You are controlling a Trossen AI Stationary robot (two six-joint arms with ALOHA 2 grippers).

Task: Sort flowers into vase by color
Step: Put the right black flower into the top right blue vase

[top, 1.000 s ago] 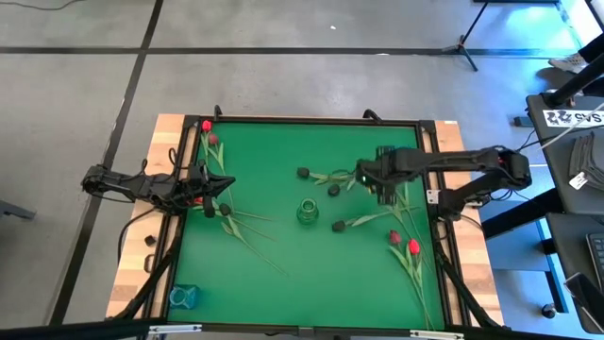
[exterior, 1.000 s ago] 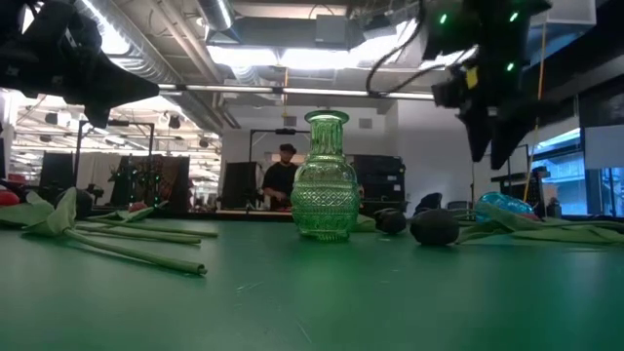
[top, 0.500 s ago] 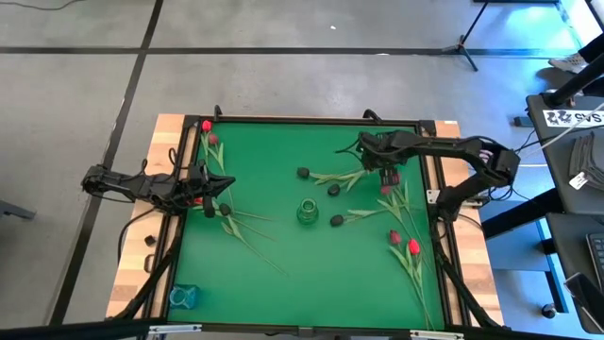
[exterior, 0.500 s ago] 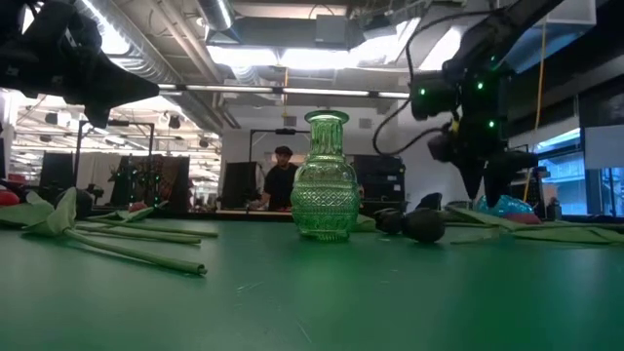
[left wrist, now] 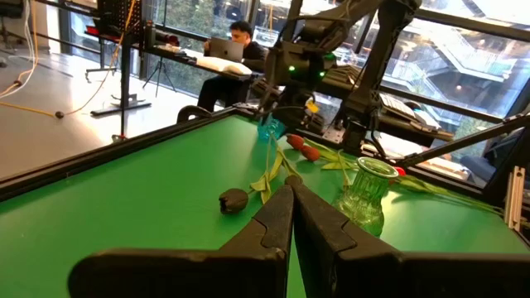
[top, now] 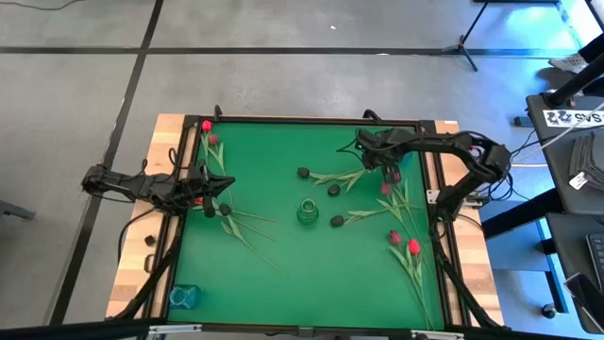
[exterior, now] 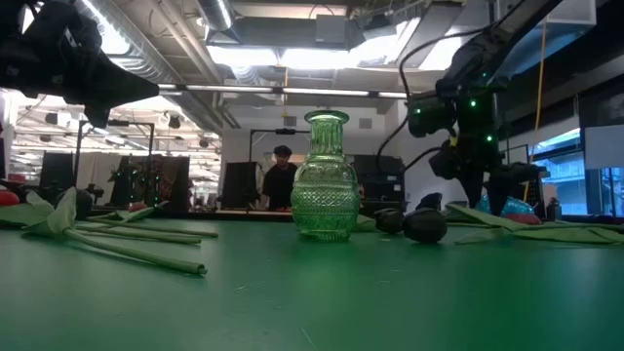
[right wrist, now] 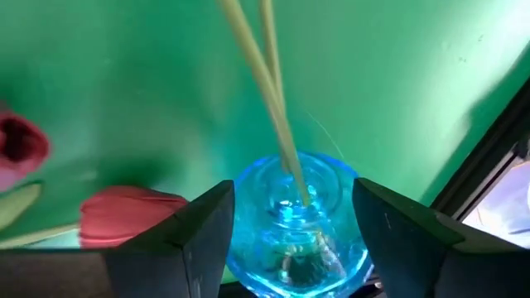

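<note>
Tulips lie scattered on the green table: black heads near the middle, red ones at the near right, and more at the left. A green glass vase stands upright at the centre. My right gripper is open and points steeply down at the far right. Its fingers stand on either side of a blue glass vase, to whose mouth two pale stems run. A pink-red head lies beside it. My left gripper is shut and level at the left edge.
A second blue vase sits at the near left corner. The table's raised black frame runs close behind the right gripper. A person sits in the room beyond the table. Bare green surface lies toward the near edge.
My right gripper has swung toward the table's far right and come down over the blue vase, rolling as it went. Its fingers have stayed open. One black tulip has shifted slightly; the other flowers and the vases have not moved.
</note>
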